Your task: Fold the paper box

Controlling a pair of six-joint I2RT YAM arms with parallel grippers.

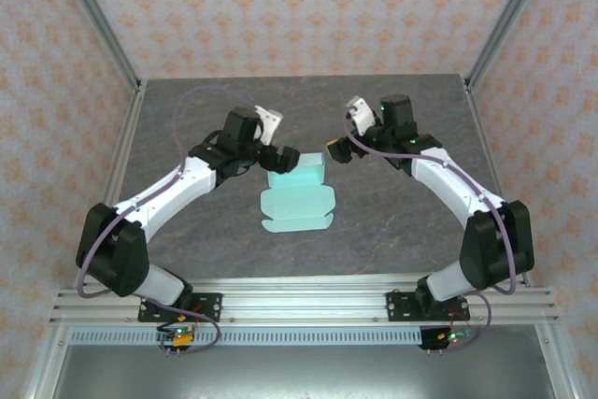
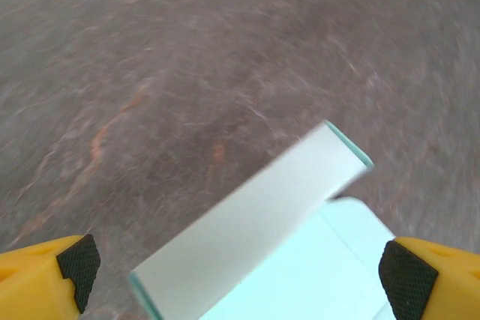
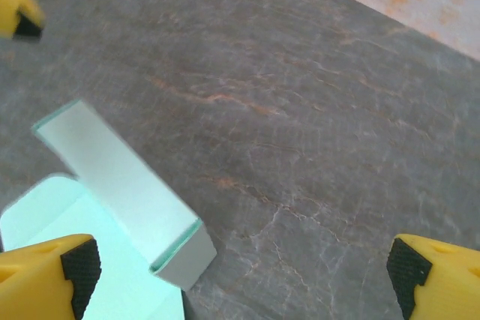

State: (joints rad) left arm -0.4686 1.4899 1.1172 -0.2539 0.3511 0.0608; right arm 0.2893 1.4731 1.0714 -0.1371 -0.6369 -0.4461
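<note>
As the paper box point(image 1: 297, 195) lay on the table point(image 1: 187, 240), its raised far wall running left to right, the left gripper point(image 1: 269, 158) hung released just beside the wall's left end, seemingly nearer; the right gripper point(image 1: 336, 150), also released and empty, flanked its right end.

no readable text, labels, or numbers

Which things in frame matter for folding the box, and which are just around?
Job: paper box, left pincer, right pincer, both open.
Just there: grey stone-look table, aluminium frame rail, patterned wall.
</note>
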